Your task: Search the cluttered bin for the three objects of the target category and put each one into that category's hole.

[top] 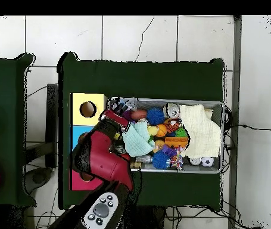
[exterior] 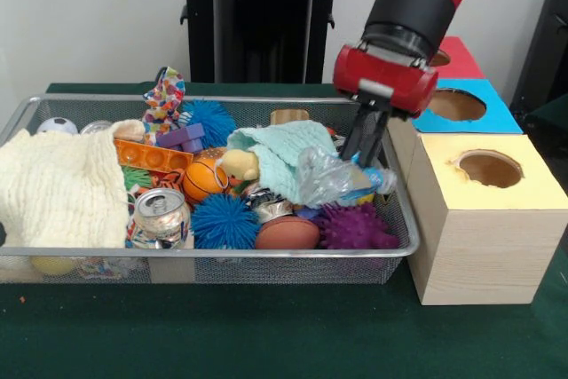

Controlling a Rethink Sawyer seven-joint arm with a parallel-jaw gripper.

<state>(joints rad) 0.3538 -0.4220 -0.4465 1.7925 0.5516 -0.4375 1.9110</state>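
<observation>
My gripper (exterior: 355, 159) hangs over the right end of the wire bin (exterior: 266, 255). Its black fingers are closed together on a crushed clear plastic bottle (exterior: 330, 177) with a blue label. The bottle sits slightly above a purple spiky ball (exterior: 355, 226) and beside a teal cloth (exterior: 280, 153). A dented soda can (exterior: 161, 213) stands at the bin's front left of centre. The yellow-topped box's hole (exterior: 490, 169) is just right of the bin. In the overhead view the gripper (top: 117, 121) is at the bin's left end, next to the yellow box (top: 88, 109).
A cream cloth (exterior: 58, 188) fills the bin's left end. Blue spiky balls (exterior: 224, 221), an orange ball (exterior: 206, 179), a brown ball (exterior: 287, 233) and toys crowd the middle. Blue (exterior: 457, 104) and red (exterior: 453, 55) boxes with holes stand behind the yellow one.
</observation>
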